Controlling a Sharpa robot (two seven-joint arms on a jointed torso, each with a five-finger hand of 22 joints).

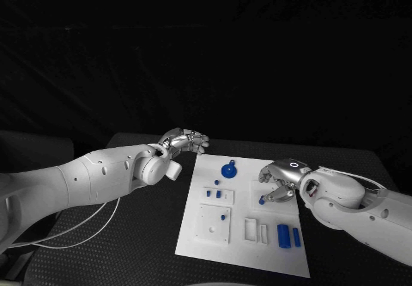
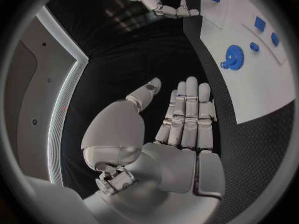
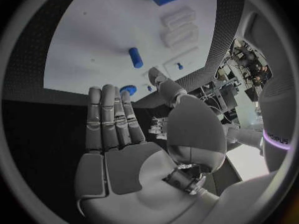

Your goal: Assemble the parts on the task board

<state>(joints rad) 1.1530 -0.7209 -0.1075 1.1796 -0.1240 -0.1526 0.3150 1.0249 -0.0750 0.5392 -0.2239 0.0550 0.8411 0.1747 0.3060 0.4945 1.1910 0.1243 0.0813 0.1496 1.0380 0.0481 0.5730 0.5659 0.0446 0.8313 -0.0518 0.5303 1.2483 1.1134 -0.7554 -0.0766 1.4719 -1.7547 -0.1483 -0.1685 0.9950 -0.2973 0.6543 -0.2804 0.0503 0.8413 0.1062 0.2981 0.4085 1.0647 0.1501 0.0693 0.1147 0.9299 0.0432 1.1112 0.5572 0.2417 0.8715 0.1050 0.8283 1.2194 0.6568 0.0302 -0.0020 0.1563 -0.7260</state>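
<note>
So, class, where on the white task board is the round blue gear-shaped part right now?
In the head view, the round blue gear-shaped part lies near the far edge of the white task board, between the left hand and the right hand.

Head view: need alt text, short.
Two white robot arms reach toward a white rectangular task board on a black table; the right hand hovers over the board's right side, holding nothing, while the left hand sits off its far left corner. Small blue parts, including a blue round gear, dot the board.
</note>
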